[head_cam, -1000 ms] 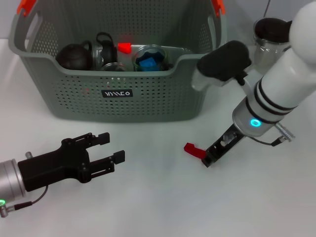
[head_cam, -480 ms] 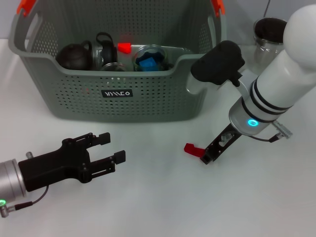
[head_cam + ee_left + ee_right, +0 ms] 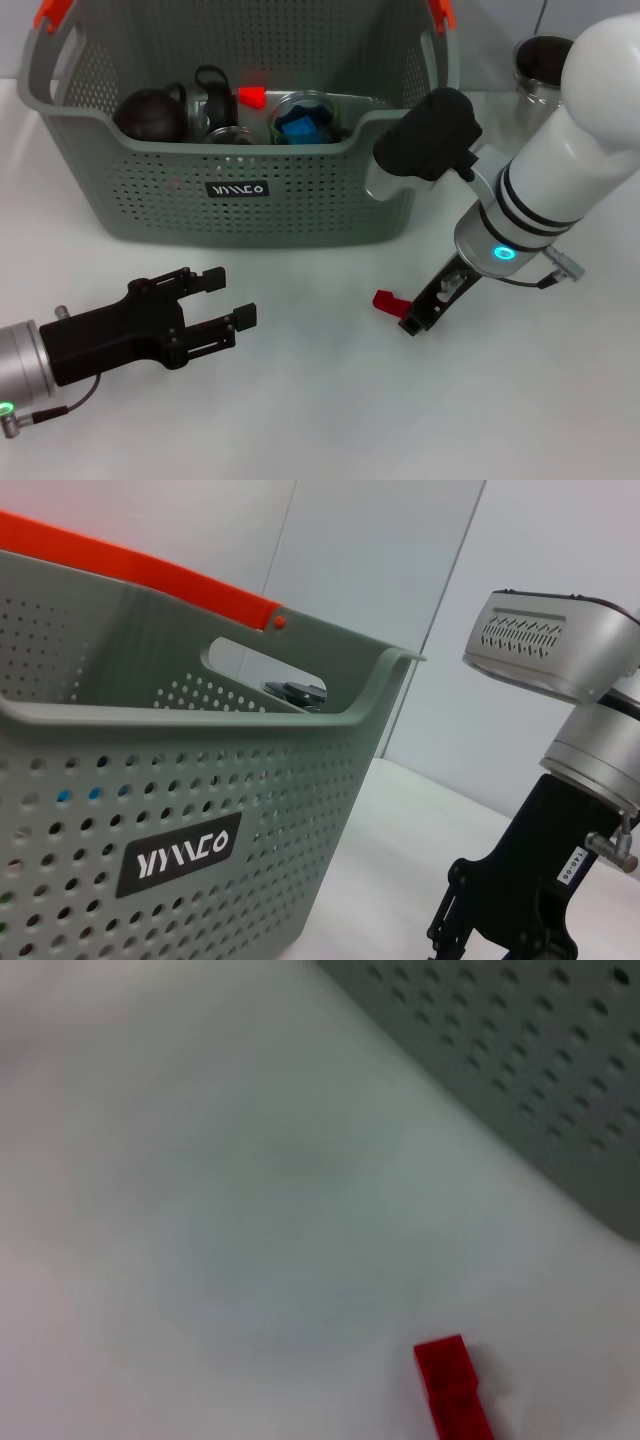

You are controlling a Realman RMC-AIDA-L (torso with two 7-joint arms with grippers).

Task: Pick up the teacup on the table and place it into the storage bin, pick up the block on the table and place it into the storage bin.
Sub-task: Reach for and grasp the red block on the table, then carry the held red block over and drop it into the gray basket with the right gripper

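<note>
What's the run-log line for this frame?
right gripper: at red block on table | left gripper: open, idle | storage bin: block not in

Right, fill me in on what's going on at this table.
The right gripper is down at the table beside the red block, which lies in front of the storage bin. It doesn't have a grip on the block yet. The bin already holds several items, a dark teapot-like piece among them. The left gripper hovers open over the table on the robot's left, holding nothing.
</note>
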